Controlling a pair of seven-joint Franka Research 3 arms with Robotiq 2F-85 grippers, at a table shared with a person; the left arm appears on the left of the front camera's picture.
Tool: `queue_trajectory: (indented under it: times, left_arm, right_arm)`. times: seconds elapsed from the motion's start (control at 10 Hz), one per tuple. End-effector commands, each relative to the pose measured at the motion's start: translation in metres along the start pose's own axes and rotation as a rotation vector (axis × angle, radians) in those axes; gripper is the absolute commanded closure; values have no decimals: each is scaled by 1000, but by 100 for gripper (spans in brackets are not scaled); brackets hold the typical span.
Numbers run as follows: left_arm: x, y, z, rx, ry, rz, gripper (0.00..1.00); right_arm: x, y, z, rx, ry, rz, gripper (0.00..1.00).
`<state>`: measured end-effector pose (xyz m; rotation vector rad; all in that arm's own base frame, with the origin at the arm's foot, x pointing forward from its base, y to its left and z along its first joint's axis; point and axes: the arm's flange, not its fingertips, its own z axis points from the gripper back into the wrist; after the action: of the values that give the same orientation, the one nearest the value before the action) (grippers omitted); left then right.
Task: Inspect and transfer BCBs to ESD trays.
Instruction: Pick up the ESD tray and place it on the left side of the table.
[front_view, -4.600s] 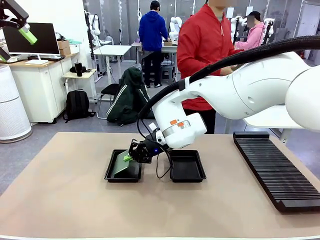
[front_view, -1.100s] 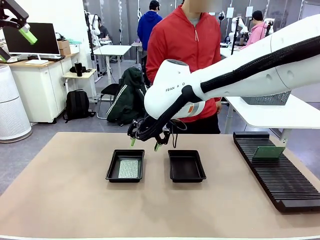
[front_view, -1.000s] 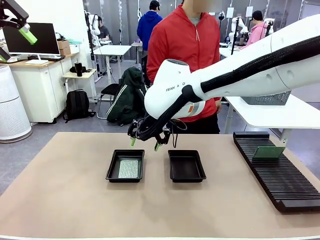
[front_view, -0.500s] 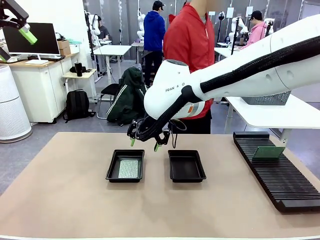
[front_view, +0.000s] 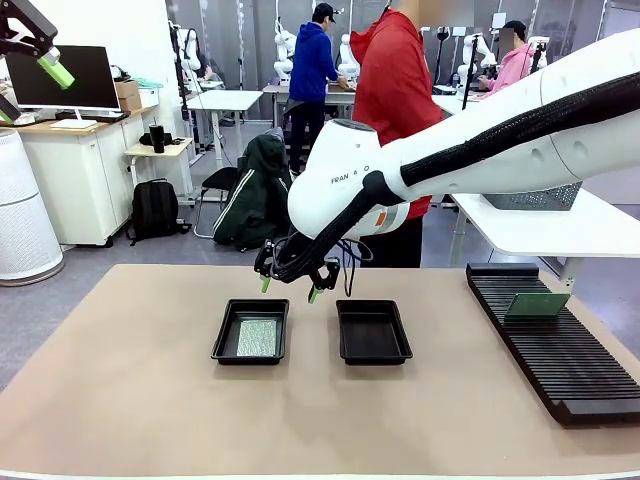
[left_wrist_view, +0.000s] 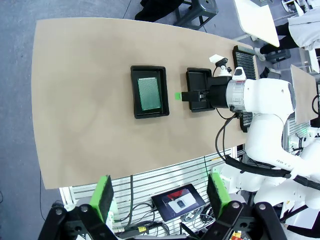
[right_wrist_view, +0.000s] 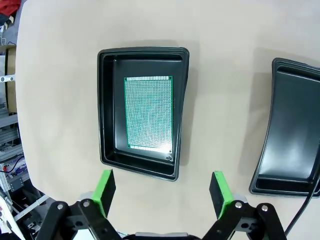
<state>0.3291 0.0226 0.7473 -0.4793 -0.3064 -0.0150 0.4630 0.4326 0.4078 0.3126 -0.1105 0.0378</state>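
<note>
Two black ESD trays lie side by side mid-table. A pale-green BCB (front_view: 257, 337) (right_wrist_view: 148, 112) lies flat in the left tray (front_view: 221, 340) (right_wrist_view: 106, 115). The right tray (front_view: 373, 332) (right_wrist_view: 292, 135) holds nothing. My right gripper (front_view: 289, 288) (right_wrist_view: 162, 187) hovers open and empty above the gap behind the trays, apart from both. My left gripper (left_wrist_view: 160, 195) is open and empty, high above the table; one of its green fingers (front_view: 57, 72) shows at the top left. From up there I see the trays (left_wrist_view: 137, 107) and the right arm (left_wrist_view: 260, 100). Another BCB (front_view: 537, 305) stands in the rack.
A long black slotted rack (front_view: 560, 360) runs along the table's right side. A person in a red jacket (front_view: 395, 90) stands behind the far edge. A white side table (front_view: 560, 225) with a mesh basket (front_view: 530, 198) sits at the right. Bare tabletop lies in front of the trays.
Several seconds ago my right gripper was low in the left tray with the BCB; it has since risen empty. Over the last second both arms stay still and the person turns sideways.
</note>
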Motion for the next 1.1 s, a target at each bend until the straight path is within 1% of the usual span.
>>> queue_trajectory:
  times: [0.0,0.5,0.6,0.8,0.9,1.0]
  left_arm:
    - [-2,1,-1,0,0,2,0]
    - [0,0,0,0,0,0,0]
    - [12,-8,-21,43,13,-33,0]
    - [28,-24,-59,117,-57,-71,0]
    - [31,-31,-81,147,-49,-105,0]
    - [31,-37,-103,182,-29,-123,0]
  right_arm:
    - [0,-1,0,0,1,-3,0]
    - [0,0,0,0,0,0,0]
    - [-14,-6,21,36,-10,-19,0]
    - [-32,-27,49,101,-3,-52,0]
    - [-38,-42,65,157,7,-78,0]
    - [-41,-57,75,182,11,-102,0]
